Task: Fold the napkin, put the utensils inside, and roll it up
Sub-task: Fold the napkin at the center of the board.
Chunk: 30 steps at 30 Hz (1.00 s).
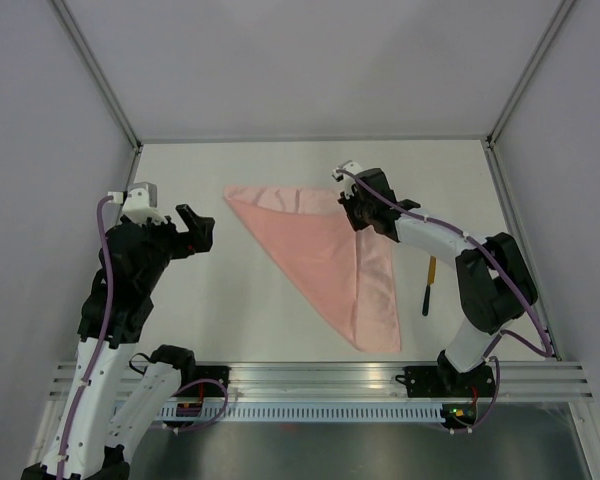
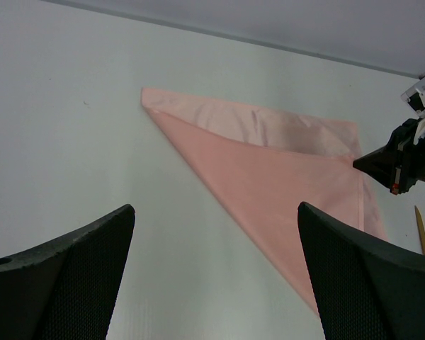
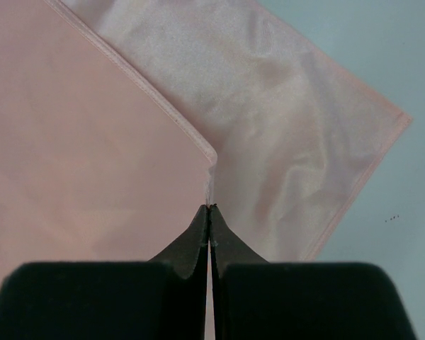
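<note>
Pinching napkin (image 1: 320, 255) corner, right hand (image 1: 351, 220) (closed tight), left hand (image 1: 202, 228) spread, empty, utensils (image 1: 430, 285) lying apart.

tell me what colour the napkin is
The napkin is plain pale salmon pink, slightly shiny; clearest in the right wrist view.

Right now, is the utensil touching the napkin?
Apart. The top external view shows a strip of bare table between the utensil and the right edge of the napkin.

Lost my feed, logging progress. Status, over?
Left fingers open, off the napkin. Right fingers shut at its folded corner. Napkin folded to a triangle; stick beside it, not inside. Nothing blocking.
</note>
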Available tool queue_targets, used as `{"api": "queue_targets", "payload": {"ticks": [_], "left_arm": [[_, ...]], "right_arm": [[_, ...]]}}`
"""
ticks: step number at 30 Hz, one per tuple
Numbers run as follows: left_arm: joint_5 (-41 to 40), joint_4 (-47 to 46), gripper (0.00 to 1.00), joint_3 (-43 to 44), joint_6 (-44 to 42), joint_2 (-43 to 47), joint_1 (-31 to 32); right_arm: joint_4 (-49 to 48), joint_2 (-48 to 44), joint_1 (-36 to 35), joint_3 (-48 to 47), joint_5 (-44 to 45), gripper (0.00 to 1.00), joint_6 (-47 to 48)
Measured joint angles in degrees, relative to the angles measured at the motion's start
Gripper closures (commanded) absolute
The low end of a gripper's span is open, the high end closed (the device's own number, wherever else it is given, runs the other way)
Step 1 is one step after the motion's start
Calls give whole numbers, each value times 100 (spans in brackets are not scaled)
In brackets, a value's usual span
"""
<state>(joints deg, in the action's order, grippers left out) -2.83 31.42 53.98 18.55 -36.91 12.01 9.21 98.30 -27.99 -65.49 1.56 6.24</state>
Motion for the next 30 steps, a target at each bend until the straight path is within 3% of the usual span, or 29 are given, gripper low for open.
{"api": "queue_targets", "payload": {"ticks": [30], "left_arm": [[20, -28, 0, -50, 0, 13, -17]], "right_arm": [[-33, 643, 688, -686, 13, 99, 131]]}}
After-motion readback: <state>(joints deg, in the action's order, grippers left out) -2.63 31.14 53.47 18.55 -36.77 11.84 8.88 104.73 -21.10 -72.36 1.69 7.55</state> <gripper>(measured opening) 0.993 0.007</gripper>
